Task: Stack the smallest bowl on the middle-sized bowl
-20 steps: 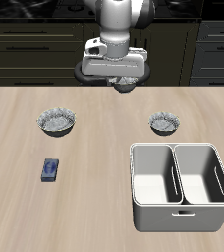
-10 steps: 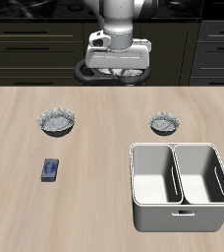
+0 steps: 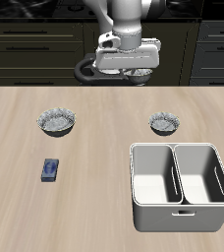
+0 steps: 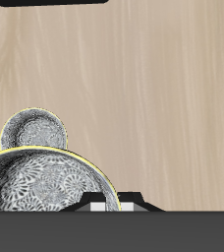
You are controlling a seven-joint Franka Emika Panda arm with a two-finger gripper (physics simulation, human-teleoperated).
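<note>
Middle-sized bowl point(image 3: 164, 122) sits on surface point(image 3: 104, 197), untouched, just behind white bin point(image 3: 180, 187). Largest bowl point(image 3: 58, 121) well apart, same row. Claw point(image 3: 132, 77) hangs high at back with smallest bowl point(image 3: 84, 67); clenched. Step, likely: carry. Next, bring claw over middle-sized bowl, descend, release.
</note>
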